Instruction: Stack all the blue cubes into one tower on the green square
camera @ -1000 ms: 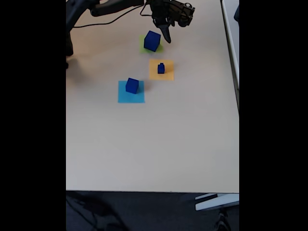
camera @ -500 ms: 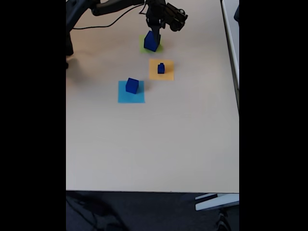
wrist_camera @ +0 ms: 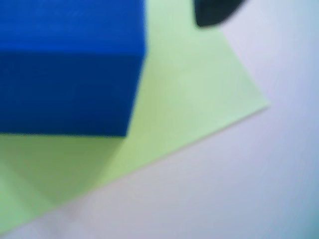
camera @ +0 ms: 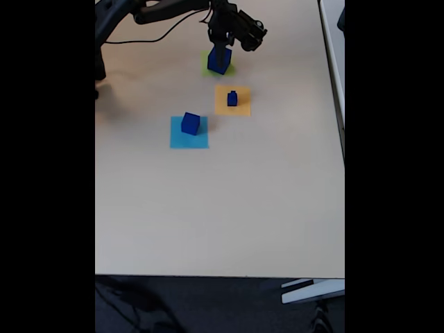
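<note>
Fingers (camera: 220, 47) of our arm hang directly over the large blue cube (camera: 219, 60) at the far end of the bench (camera: 222, 208); whether they are spread or pinched on it we cannot tell, since the fixed view merges black fingers and dark cube. In the wrist view one dark fingertip (wrist_camera: 214, 12) shows at the top edge, just beside the cube (wrist_camera: 70, 64), which fills the upper left.

That cube sits on the green square (wrist_camera: 194, 94), toward its left part in the wrist view, its edges turned slightly against the paper's edges. A cube has no long axis to speak of.

Nearer, the small blue cube (camera: 232, 99) stands on the orange-yellow square (camera: 232, 100), and the medium blue cube (camera: 191, 123) on the light blue square (camera: 189, 133), each well apart from the base.

We judge the tower's foundation laid and two cubes yet to come. The risk: fingers this close could nudge or drag the base cube on lifting away, sliding it off the thin paper or skewing it, leaving a crooked footing for later cubes.
</note>
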Robot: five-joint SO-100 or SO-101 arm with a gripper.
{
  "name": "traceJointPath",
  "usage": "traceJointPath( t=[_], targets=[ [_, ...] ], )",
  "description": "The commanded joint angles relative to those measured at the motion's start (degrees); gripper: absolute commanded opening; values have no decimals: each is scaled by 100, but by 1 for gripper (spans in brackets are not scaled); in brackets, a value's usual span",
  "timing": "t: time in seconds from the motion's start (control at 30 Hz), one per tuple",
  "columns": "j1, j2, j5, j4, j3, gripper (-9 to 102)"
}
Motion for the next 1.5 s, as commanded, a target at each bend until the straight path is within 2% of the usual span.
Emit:
traceJointPath(
  t=[0.0, 0.6, 1.47],
  targets=[
    [-88, 53, -79, 9, -343, 39],
    [-44, 88, -773, 97, -272, 29],
    [-62, 97, -1582, 97, -264, 28]
  ],
)
